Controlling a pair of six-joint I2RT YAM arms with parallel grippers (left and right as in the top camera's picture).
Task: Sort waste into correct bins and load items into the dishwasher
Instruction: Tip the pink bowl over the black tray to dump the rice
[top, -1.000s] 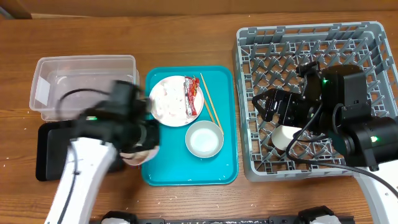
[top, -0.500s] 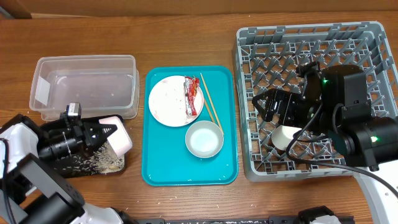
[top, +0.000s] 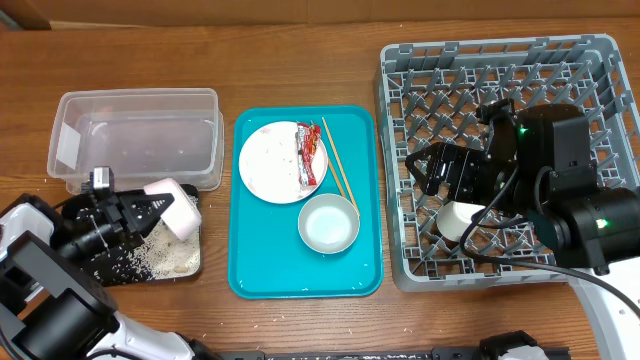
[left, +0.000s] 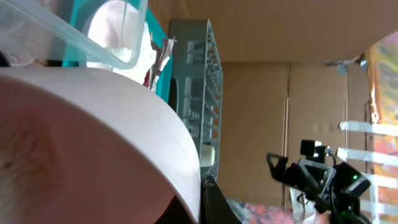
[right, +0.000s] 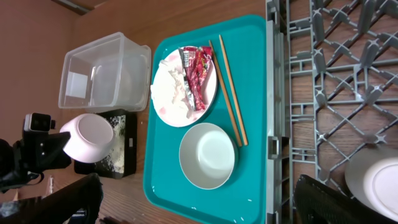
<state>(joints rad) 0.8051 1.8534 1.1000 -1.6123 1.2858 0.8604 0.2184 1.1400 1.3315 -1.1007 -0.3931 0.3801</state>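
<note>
My left gripper (top: 135, 215) is shut on the pale pink bowl (top: 170, 205) and holds it tilted over the black tray (top: 75, 215), where loose rice (top: 160, 258) lies. The bowl fills the lower left of the left wrist view (left: 93, 137). The clear tub (top: 135, 135) stands just behind. On the teal tray, the white plate (top: 270, 165) carries the red-and-white wrapper (top: 312, 155) and tissue, with chopsticks (top: 336, 165) and the white bowl (top: 328, 223) beside it. My right gripper (top: 432, 172) is open and empty over the grey rack (top: 500, 70). The white cup (top: 460, 218) sits in the rack.
The teal serving tray (top: 300, 280) lies between the bins and the rack, with a few rice grains on it. Bare wooden table shows along the back and front edges. The rack's upright pegs surround my right arm.
My left gripper has carried the pink bowl from the teal tray's left edge leftwards over the black tray and tipped it; rice now lies in the black tray. The right arm has not moved.
</note>
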